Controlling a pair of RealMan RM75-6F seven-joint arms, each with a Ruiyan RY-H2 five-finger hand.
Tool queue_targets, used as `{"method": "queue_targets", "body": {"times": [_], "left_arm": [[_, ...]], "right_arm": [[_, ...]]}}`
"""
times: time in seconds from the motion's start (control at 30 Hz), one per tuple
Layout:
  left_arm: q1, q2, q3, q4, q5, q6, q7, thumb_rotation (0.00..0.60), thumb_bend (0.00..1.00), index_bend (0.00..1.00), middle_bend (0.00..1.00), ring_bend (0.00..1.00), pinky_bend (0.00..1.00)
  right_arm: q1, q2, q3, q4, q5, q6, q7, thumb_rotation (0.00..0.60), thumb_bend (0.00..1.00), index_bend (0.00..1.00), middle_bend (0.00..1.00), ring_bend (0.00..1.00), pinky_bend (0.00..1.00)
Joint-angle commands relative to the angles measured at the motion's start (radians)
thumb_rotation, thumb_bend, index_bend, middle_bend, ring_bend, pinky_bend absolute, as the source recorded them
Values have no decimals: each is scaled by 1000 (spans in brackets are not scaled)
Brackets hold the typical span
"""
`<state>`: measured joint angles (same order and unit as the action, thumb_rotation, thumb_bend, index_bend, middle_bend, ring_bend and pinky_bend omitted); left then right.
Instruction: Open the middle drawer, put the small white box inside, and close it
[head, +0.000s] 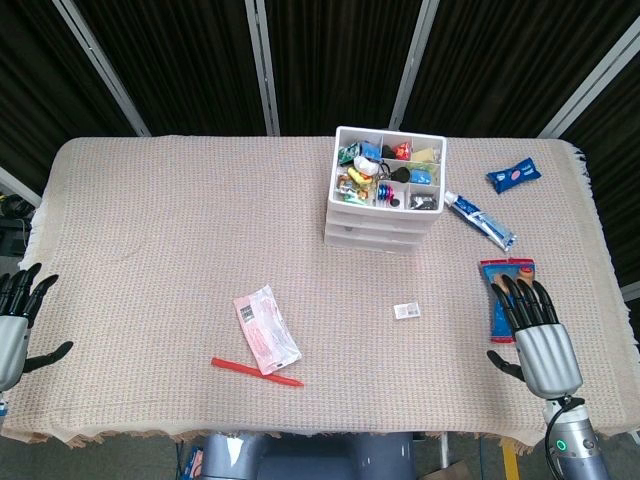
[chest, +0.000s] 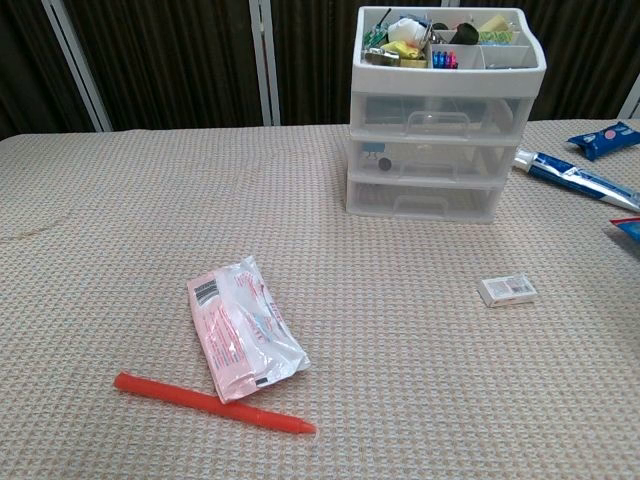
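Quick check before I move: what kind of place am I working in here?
Probably a lab or test bench, not a home: a table under a woven cloth, dark curtains with metal frame bars behind, and staged props such as a drawer unit and a small white box.

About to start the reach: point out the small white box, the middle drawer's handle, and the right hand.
small white box (chest: 507, 289), chest view, centre of its top face.
middle drawer handle (chest: 433, 161), chest view, middle of the clear pull.
right hand (head: 541, 340), head view, back of the palm.
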<state>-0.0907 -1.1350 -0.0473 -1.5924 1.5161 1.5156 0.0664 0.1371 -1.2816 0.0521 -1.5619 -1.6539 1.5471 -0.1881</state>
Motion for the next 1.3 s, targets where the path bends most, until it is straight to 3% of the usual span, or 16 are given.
{"method": "queue_targets", "body": {"times": [0.03,1.07,1.13,1.17,1.23,1.3], "left_arm": [[0,0,1,-1,1,0,1,600,59,111,0,0,0],[3,1,1,-1,8,10,-11,600,60,111,0,0,0],[4,1,0,-1,6,11,-12,600,59,112,0,0,0],[4,1,-1,-1,5,12,-12,600,59,112,0,0,0],[4,0,-1,-1,6,13,-13,600,59,112,0,0,0],[4,-1,-2,0,8,15,-14,600,59,112,0,0,0]], "right_arm": [[0,0,0,1,0,0,1,600,23,15,0,0,0],[1,7,-4,-15,-2,-3,40,600,23,24,0,0,0],[5,5,-2,-17,-9,1,51,600,24,33,51,32,6],[8,2,3,-20,-15,7,62,600,28,43,124,97,51],[15,-4,14,-31,-19,16,89,600,39,63,278,252,193],[22,-7,23,-59,-5,8,124,600,60,82,445,437,402]]}}
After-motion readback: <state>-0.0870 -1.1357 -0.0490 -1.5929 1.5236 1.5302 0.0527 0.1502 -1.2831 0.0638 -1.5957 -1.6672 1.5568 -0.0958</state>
